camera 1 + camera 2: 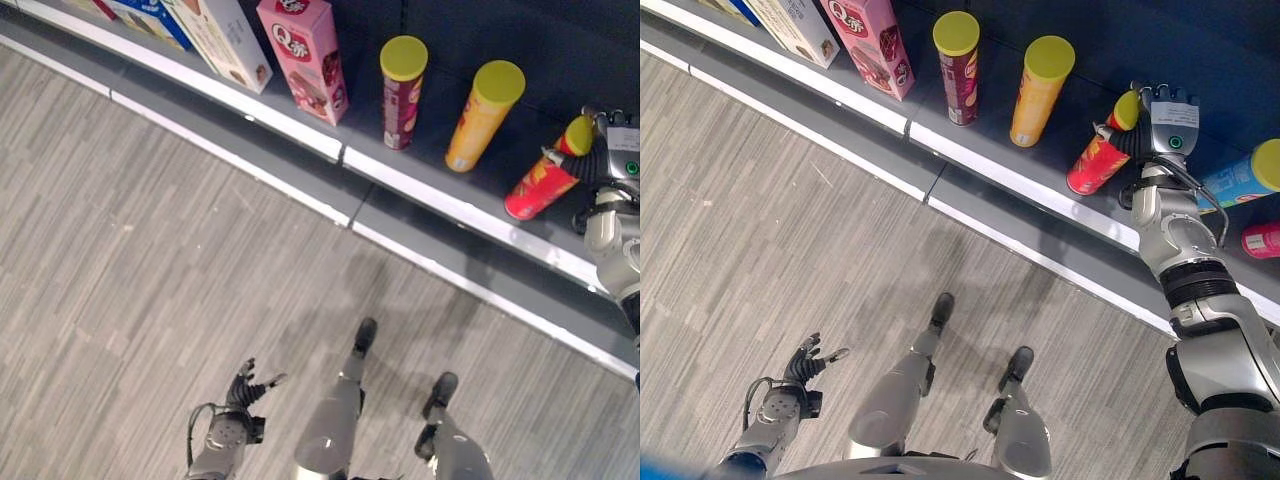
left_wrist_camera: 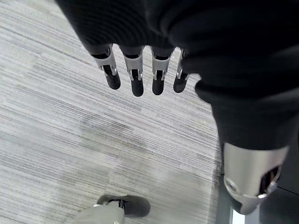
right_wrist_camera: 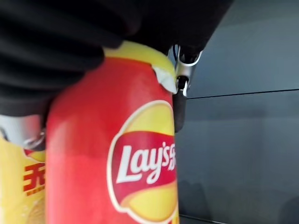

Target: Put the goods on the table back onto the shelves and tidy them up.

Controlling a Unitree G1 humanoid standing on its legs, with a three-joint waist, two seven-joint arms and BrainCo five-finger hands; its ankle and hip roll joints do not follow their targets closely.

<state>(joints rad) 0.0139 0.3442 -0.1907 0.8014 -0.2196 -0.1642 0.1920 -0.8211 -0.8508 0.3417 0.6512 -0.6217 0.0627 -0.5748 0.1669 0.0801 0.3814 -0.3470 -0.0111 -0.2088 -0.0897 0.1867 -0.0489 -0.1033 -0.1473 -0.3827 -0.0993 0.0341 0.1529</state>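
Note:
A red chip can [image 1: 1095, 160] with a yellow lid stands tilted on the dark shelf [image 1: 1020, 185] at the right. My right hand [image 1: 1162, 122] is shut on the can's upper end, its fingers [image 3: 180, 93] wrapped round the can [image 3: 112, 154] just under the lid. The can leans toward the hand, its base resting on the shelf board. My left hand [image 1: 243, 390] hangs low over the floor, open and holding nothing, its fingers [image 2: 136, 77] relaxed.
Left of the red can on the same shelf stand an orange can [image 1: 482, 115], a maroon can [image 1: 402, 92], a pink box [image 1: 305, 55], a white box [image 1: 225, 35] and a blue box [image 1: 150, 18]. A blue can [image 1: 1240, 180] and a pink can [image 1: 1262, 240] lie further right.

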